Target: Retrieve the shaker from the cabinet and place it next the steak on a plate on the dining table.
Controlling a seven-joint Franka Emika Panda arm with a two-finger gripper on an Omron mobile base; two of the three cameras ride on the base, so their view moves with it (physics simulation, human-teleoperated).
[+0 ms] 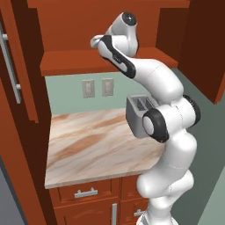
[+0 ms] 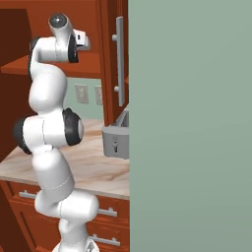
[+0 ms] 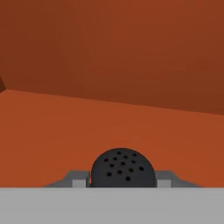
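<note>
The black shaker shows its rounded, perforated top at the bottom of the hand view, standing on the reddish-brown cabinet's shelf. My gripper holds it, one grey finger pressed to each side. In the base views the arm reaches up into the open cabinet, with the hand just over the shelf edge and the hand level with the shelf. The steak, plate and dining table are out of view.
Below the cabinet lies a small marbled counter with a grey toaster behind my arm. An open cabinet door with a grey bar handle stands at the left. A flat green wall blocks the right side.
</note>
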